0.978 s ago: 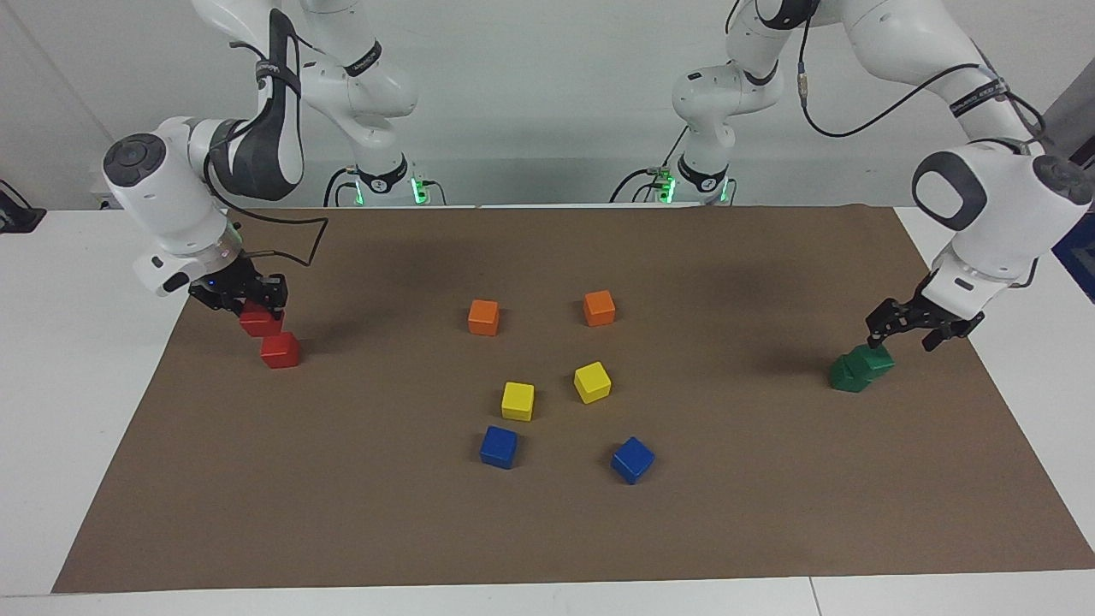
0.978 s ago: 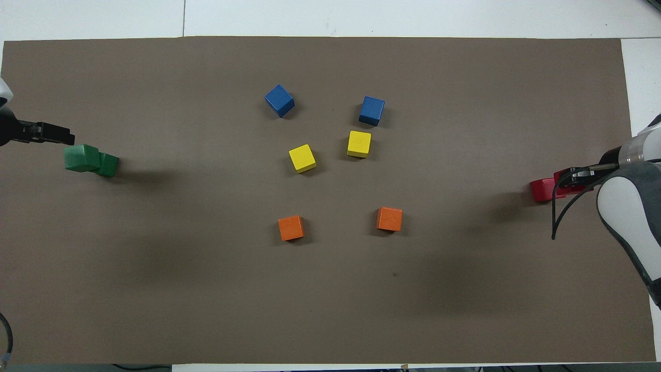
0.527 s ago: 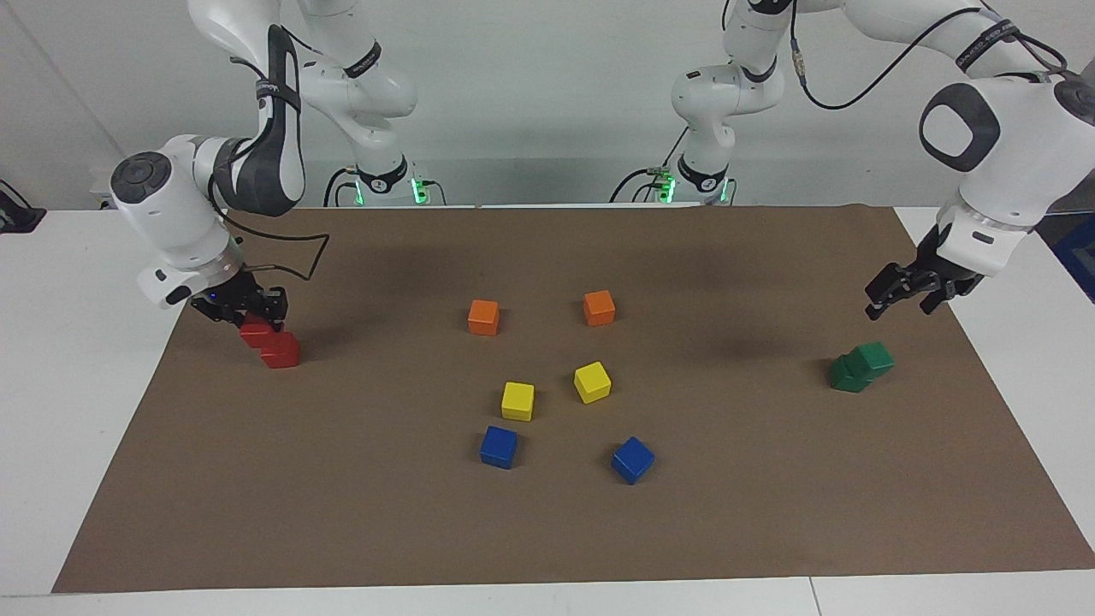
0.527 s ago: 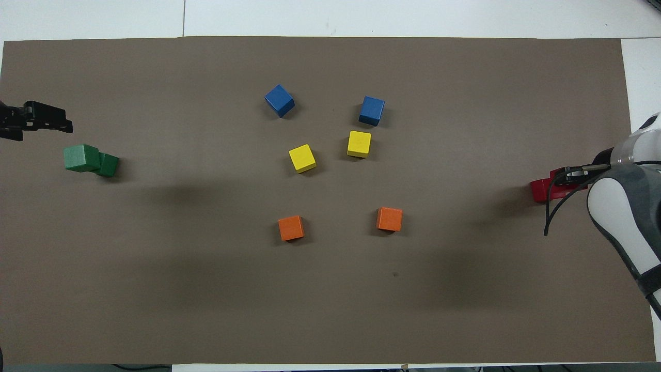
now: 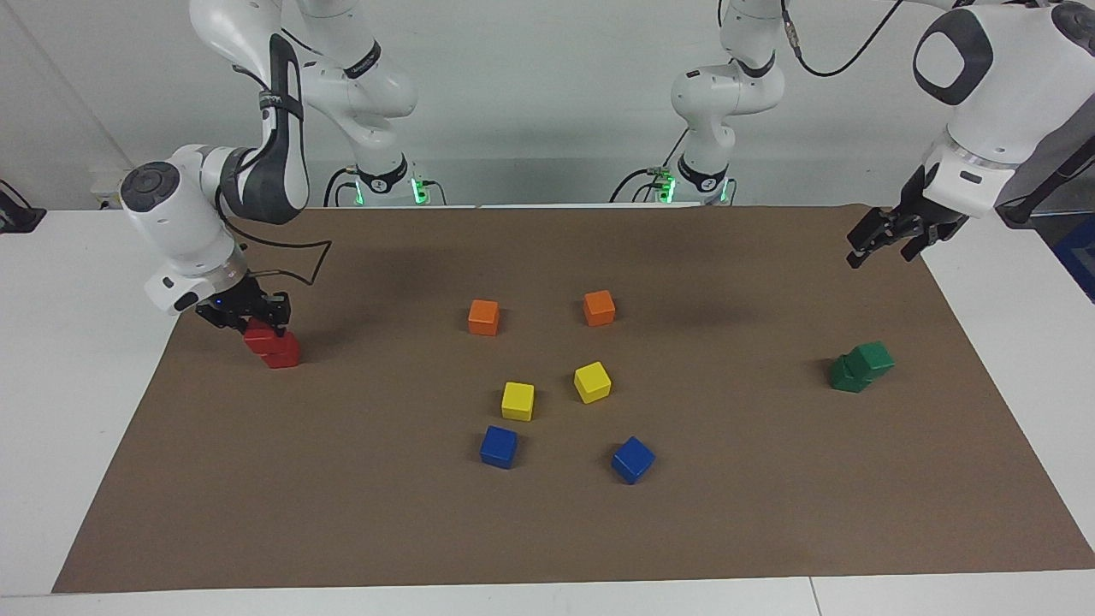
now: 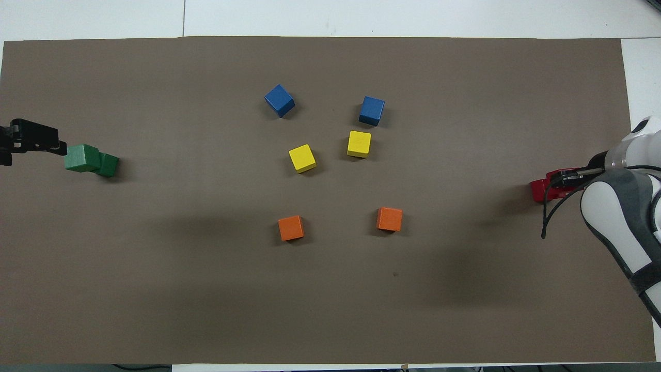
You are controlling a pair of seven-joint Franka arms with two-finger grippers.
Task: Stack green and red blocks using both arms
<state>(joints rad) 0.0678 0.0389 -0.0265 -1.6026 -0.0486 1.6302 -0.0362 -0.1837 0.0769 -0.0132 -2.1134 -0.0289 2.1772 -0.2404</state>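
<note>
My right gripper (image 5: 252,323) is shut on a red block (image 5: 259,338), which is held just above the second red block (image 5: 284,353) at the right arm's end of the mat. Seen from overhead, the red blocks (image 6: 539,190) are partly covered by the right gripper (image 6: 568,179). Two green blocks form an offset stack at the left arm's end, the upper one (image 5: 875,357) on the lower one (image 5: 847,376). My left gripper (image 5: 881,251) hangs open and empty, high over the mat's edge. In the overhead view the left gripper (image 6: 37,144) appears beside the green stack (image 6: 82,157).
Two orange cubes (image 5: 483,316) (image 5: 599,307), two yellow cubes (image 5: 517,400) (image 5: 592,382) and two blue cubes (image 5: 499,447) (image 5: 632,459) lie spread over the middle of the brown mat (image 5: 547,530). White table (image 5: 68,385) borders the mat on both ends.
The left gripper has risen away from the green stack, empty. The right gripper has lowered its red block toward the other red block.
</note>
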